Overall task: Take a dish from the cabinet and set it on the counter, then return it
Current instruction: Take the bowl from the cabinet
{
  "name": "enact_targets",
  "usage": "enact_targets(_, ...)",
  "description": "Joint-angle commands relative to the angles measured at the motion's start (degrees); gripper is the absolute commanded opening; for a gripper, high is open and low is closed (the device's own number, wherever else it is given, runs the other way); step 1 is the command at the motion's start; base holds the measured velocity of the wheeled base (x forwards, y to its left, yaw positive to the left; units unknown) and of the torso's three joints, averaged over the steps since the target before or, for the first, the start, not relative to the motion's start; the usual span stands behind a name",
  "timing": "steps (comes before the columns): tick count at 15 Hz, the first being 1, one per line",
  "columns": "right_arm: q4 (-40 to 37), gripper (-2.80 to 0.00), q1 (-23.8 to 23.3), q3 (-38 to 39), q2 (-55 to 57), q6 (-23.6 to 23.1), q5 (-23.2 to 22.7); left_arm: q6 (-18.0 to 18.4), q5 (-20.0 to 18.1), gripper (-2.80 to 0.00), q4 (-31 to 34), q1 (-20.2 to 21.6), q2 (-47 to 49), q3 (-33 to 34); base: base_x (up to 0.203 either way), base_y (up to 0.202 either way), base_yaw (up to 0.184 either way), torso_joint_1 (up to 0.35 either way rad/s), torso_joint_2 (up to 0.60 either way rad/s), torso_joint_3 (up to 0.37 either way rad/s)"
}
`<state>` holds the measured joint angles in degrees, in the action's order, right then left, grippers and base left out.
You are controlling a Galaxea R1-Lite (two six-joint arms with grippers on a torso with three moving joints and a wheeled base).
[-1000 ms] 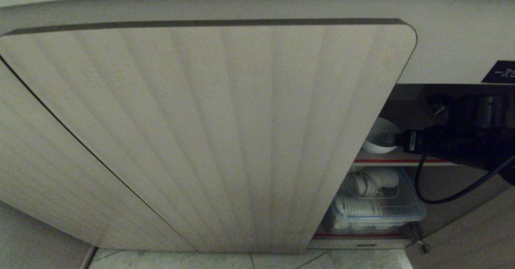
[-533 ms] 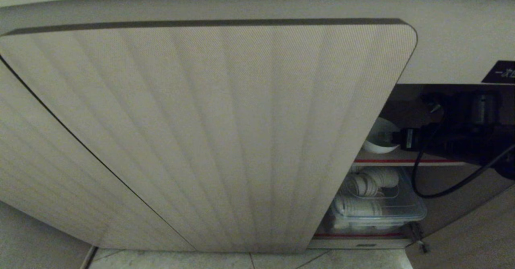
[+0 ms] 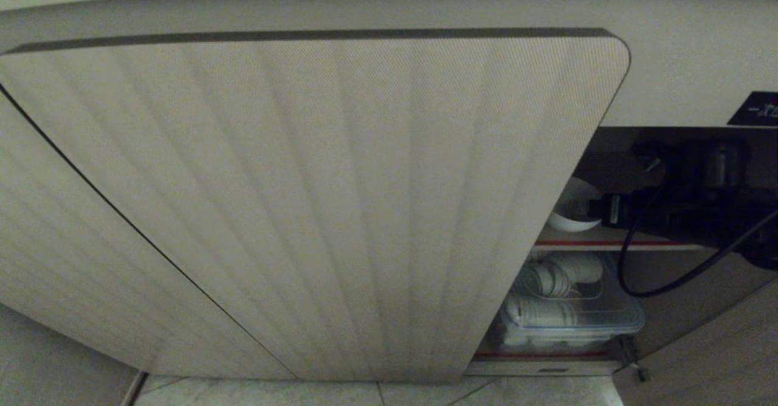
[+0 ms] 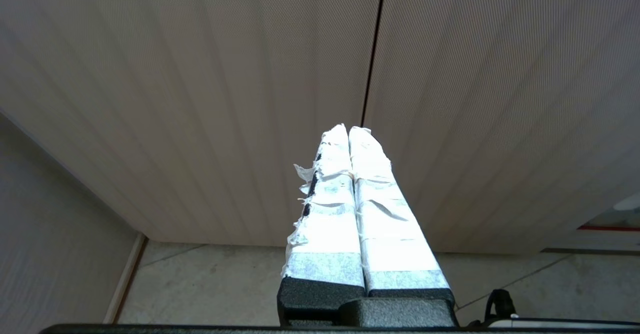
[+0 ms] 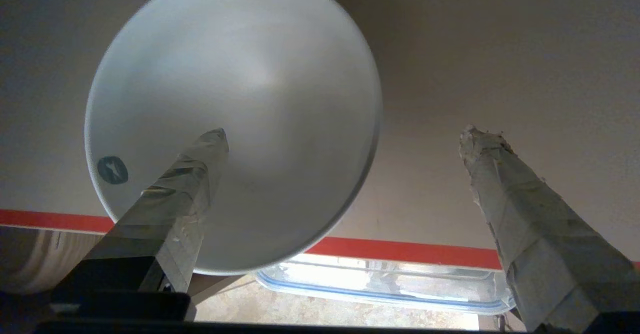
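White dish (image 5: 235, 119) sits between wide-open right gripper (image 5: 345, 134) jaws.

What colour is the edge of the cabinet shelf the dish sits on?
Red, clearest in the right wrist view: the shelf edge below the white dish.

bowl (image 3: 574, 206): 1 | ribbed doors (image 3: 340, 199): 2 closed, meeting at one seam | red-edged shelves (image 3: 608, 243): 2, one above the other | clear box (image 3: 577, 321): 1, white cup stacks lying inside, count unclear | black label (image 3: 757, 109): 1 | black cable (image 3: 668, 278): 1 | grippers: 2, right gripper (image 5: 345, 134), left gripper (image 4: 348, 130)
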<state>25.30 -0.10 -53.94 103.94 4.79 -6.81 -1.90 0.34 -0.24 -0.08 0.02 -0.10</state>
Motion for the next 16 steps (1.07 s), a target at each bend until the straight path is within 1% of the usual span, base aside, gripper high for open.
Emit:
enact_targets(1,0.1,0.0,0.1,-0.4,0.4,0.0,0.0,0.0,0.0,-2.8,0.0,0.0,0.0,0.0,0.0,0.0,0.0,0.0,0.0,0.0)
enact_targets(14,0.8,0.0,1.0,-1.4,2.7,-0.5,0.3,0.0,0.0,-2.8,0.0,0.0,0.0,0.0,0.0,0.0,0.0,0.0,0.0,0.0)
enact_targets(15,0.6,0.0,1.0,-1.7,2.8,-0.5,0.6,0.0,0.0,-2.8,0.0,0.0,0.0,0.0,0.0,0.0,0.0,0.0,0.0,0.0)
enact_targets(16,0.2,0.0,1.0,-2.8,3.1,-0.3,2.5,0.0,0.0,-2.8,0.0,0.0,0.0,0.0,0.0,0.0,0.0,0.0,0.0,0.0)
